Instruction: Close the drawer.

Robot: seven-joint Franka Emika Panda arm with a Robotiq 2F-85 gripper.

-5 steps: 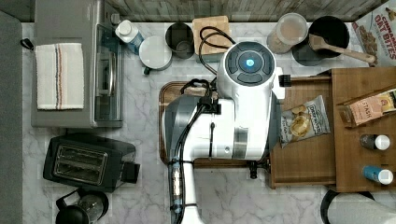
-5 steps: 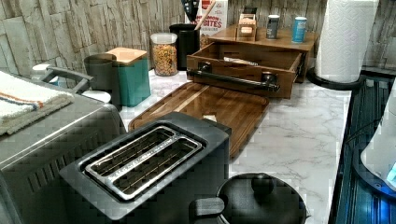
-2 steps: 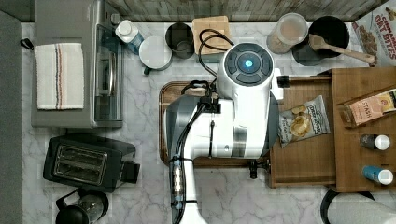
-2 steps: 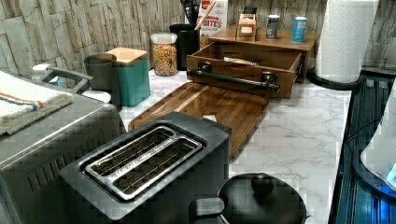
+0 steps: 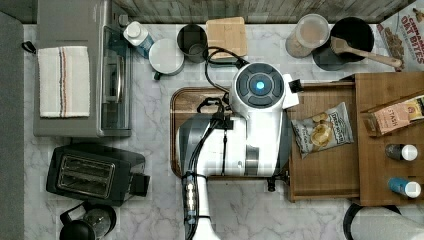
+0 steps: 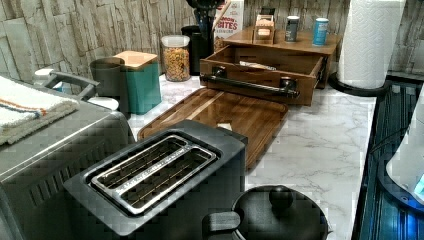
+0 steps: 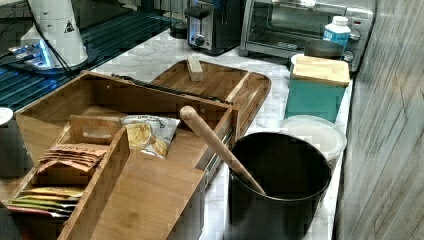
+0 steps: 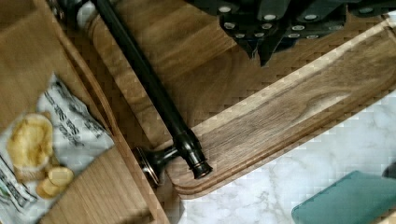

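Observation:
The drawer stands pulled out of the cabinet toward the top view's left, and a chips bag lies in it. Its dark bar handle runs along its front. The drawer's side wall and the bag also show in the right view. My white arm hangs over the darker rounded tray right in front of the drawer. My gripper is shut with nothing in it, above the tray, on the tray side of the handle and apart from it.
The cabinet top carries tea packets and two small jars. A black pot with a wooden spoon stands beside the drawer. A teal canister, toaster, toaster oven and paper towel roll ring the marble counter.
My wrist has shifted downward, staying over the tray. The drawer is just as far out as before.

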